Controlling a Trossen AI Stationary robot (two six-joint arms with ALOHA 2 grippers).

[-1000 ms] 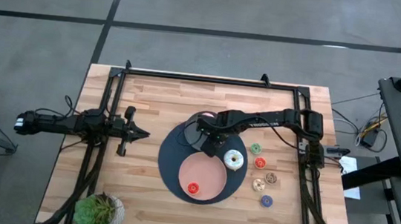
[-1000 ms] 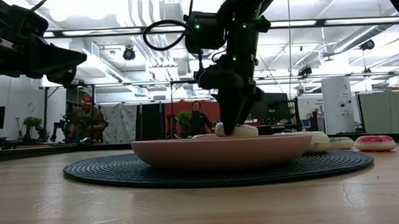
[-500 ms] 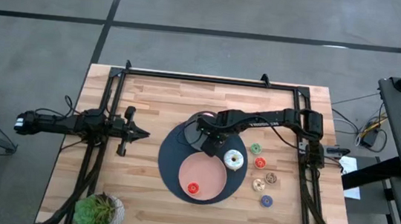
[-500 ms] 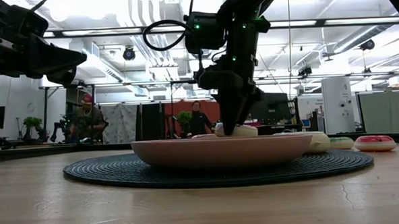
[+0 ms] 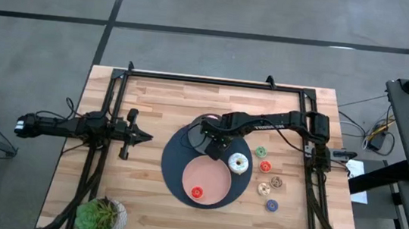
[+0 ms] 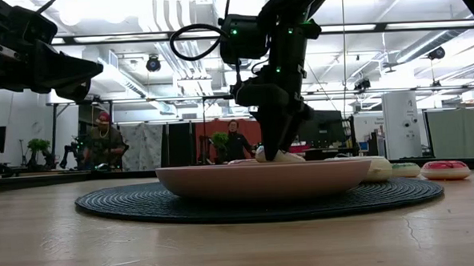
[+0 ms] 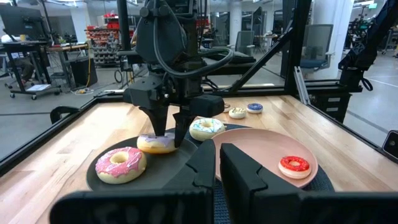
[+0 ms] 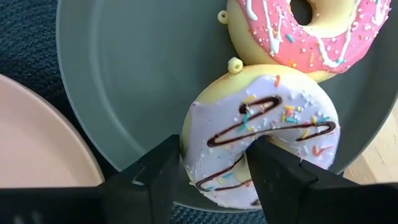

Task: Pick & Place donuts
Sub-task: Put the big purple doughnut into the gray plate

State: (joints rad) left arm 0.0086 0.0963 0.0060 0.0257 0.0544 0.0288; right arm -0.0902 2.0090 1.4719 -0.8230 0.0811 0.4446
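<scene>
Right gripper (image 5: 215, 148) down at centre of the high view, over the grey plate (image 7: 99, 183), fingers (image 8: 158, 177) parted narrowly and straddling the lilac donut (image 8: 264, 146): 1 finger at its outer edge, the other through the hole. Whether pressing or just loose around it, cannot tell. Lilac donut lying flat on the grey plate, touching the pink donut (image 7: 120, 164) beside it. White donut (image 5: 238, 163) just right of centre, at the rim of the pink plate (image 5: 217, 178), which carries 1 red donut (image 5: 197, 193) in its lower part. Both plates on a dark round mat (image 5: 173, 161). Further right on the wooden table (image 5: 152, 101): green donut (image 5: 261, 152), another red donut (image 5: 265, 167), tan donut (image 5: 263, 188), brown donut (image 5: 276, 182), blue donut (image 5: 272, 206).

Left gripper (image 5: 141, 136) parked at left of the high view, well apart from the plates, fingers closed together.

Potted plant (image 5: 101, 216) in the lower left corner of the table.
</scene>
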